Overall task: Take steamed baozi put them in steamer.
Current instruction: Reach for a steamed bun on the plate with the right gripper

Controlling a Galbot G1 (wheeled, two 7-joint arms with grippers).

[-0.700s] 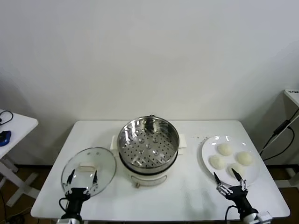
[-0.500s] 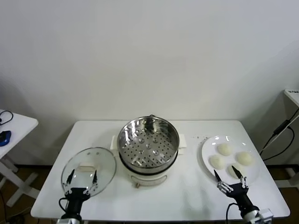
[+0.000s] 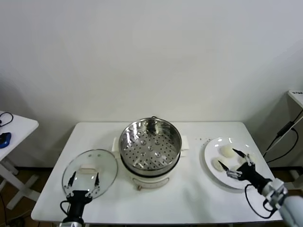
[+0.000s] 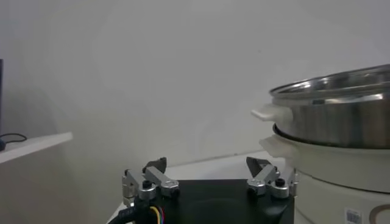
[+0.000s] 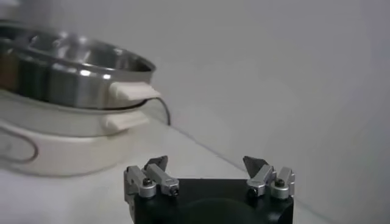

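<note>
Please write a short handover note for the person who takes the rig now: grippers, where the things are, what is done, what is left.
Right gripper: open, empty, above the white plate, over the steamed baozi.
Left gripper: open, idle, at the table's front edge over the glass lid.
Steamer: centre of the table, uncovered, its perforated tray bare.
Done: no bun moved.
Left: grasp each bun and put it in the steamer.

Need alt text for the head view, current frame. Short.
The right claw, open, hovers over the white plate of steamed baozi at the table's right. The open steamer sits centre, holding no buns; its glass lid lies to the left, with the left claw, open, above its near edge.
</note>
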